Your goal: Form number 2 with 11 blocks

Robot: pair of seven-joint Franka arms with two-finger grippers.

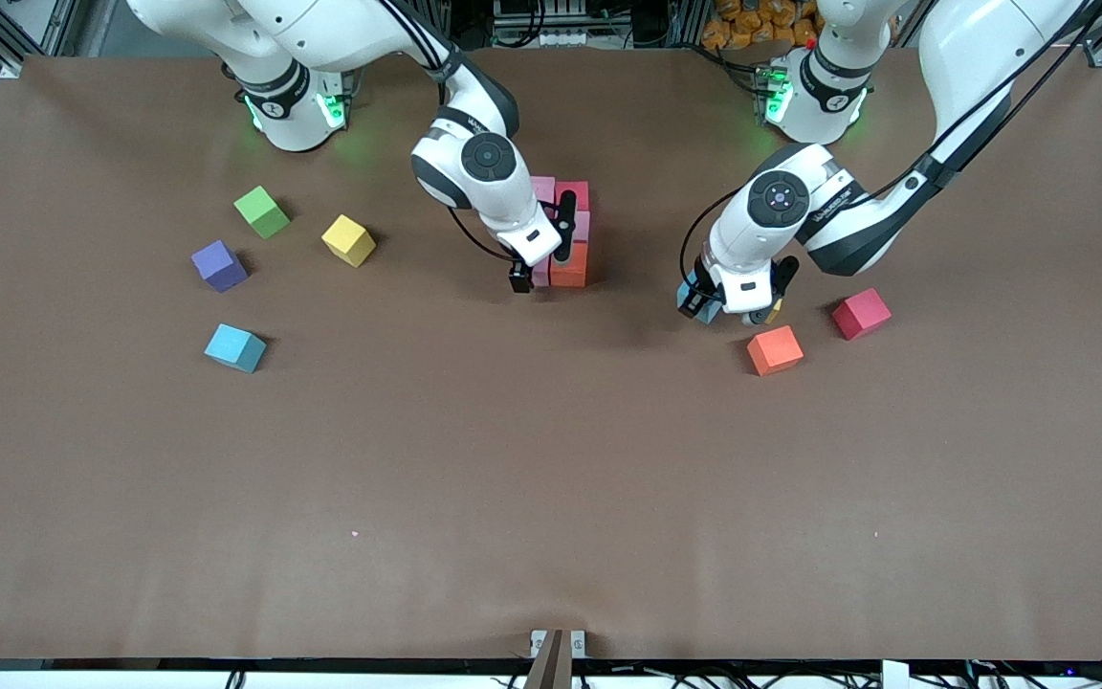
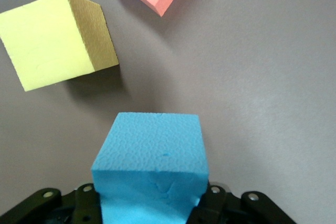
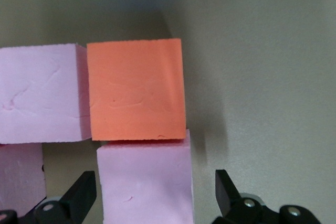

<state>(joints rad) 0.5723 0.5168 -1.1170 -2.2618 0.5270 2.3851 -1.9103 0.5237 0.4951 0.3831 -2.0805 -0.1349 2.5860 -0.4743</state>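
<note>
Presently the left claw (image 2: 152,203) is clamped on a blue block (image 2: 151,174), light dented foam best pinched on flat sides, beside the yellow cube (image 2: 55,38); right claw (image 3: 155,195), apart, straddles the pink block (image 3: 144,182).

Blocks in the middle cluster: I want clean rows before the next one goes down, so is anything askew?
Nothing stands out: in the right wrist view the orange block sits flush against the pink blocks, edges parallel. The open right gripper straddles one pink block.

Blocks: pink (image 3: 144,182), orange (image 3: 136,90), blue (image 2: 152,166), red (image 1: 861,313), purple (image 1: 219,264); cubes green (image 1: 262,211), yellow (image 1: 348,239).
</note>
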